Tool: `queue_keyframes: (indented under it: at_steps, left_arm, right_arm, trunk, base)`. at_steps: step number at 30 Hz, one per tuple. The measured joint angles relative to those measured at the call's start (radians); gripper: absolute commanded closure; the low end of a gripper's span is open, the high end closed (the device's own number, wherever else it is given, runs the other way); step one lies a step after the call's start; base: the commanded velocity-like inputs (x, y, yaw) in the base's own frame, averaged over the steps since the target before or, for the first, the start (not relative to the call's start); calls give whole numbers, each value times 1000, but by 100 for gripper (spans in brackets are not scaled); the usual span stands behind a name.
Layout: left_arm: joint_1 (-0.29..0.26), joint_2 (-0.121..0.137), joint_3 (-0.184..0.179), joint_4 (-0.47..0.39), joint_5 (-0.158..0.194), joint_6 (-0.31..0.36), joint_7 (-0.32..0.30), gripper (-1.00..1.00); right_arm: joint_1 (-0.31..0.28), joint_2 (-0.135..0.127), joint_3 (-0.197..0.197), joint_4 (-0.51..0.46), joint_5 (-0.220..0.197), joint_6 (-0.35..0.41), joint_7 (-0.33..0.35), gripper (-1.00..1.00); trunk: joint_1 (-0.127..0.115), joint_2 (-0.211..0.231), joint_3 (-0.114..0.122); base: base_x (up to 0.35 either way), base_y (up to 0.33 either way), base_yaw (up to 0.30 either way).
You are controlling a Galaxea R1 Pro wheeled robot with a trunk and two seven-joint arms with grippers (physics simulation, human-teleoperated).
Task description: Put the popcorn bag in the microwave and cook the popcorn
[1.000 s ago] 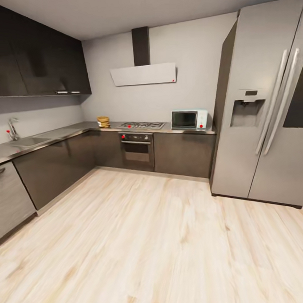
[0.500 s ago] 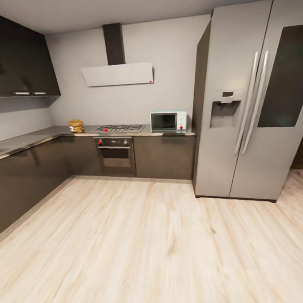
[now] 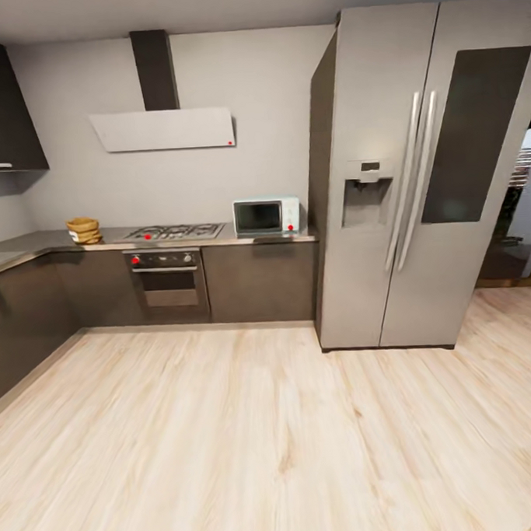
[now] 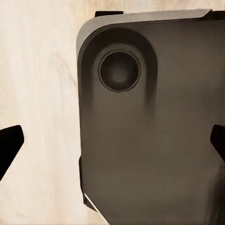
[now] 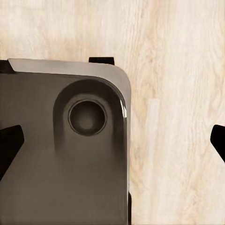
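**kettlefan:** So where's this at? Looks like the robot's nowhere near anything yet.

**simrunner:** Yeah, it's out on the wood floor (image 3: 274,428), on its way in. The microwave (image 3: 266,216) sits on the countertop (image 3: 256,239) at the far wall, just beside the fridge (image 3: 417,180), with the gas hob (image 3: 173,232) on its other side and the oven (image 3: 166,277) below that. At the far left end there's a tan stack of something (image 3: 84,229). It might be the popcorn bag, but it's too small to tell.

**kettlefan:** Grippers?

**simrunner:** Both wrist cams look down at the floor and the robot's dark base (image 4: 150,140). The left gripper (image 4: 115,140) has its black fingertips at opposite edges of the picture, wide apart with nothing between them. Same for the right gripper (image 5: 115,143).

**kettlefan:** Best way in?

**simrunner:** My take: drive toward the left end of the counter first and confirm the bag, staying square to the cabinets with the arms tucked. Stop within reach of both it and the microwave, if that's possible.

**kettlefan:** Any brand names?

**simrunner:** Nothing readable. There are just red dots on the microwave, the hob, the oven knobs and the range hood (image 3: 163,129).
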Motion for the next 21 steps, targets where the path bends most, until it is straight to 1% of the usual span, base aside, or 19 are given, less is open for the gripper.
queue_keyframes:
  at_steps: [21]
  left_arm:
    - [0, 0, 0, 0, 0, 0, 0, -100]
  right_arm:
    - [0, 0, 1, 0, 0, 1, 0, -100]
  trunk:
    - [0, 0, 0]
  base:
    - [283, 176, -3]
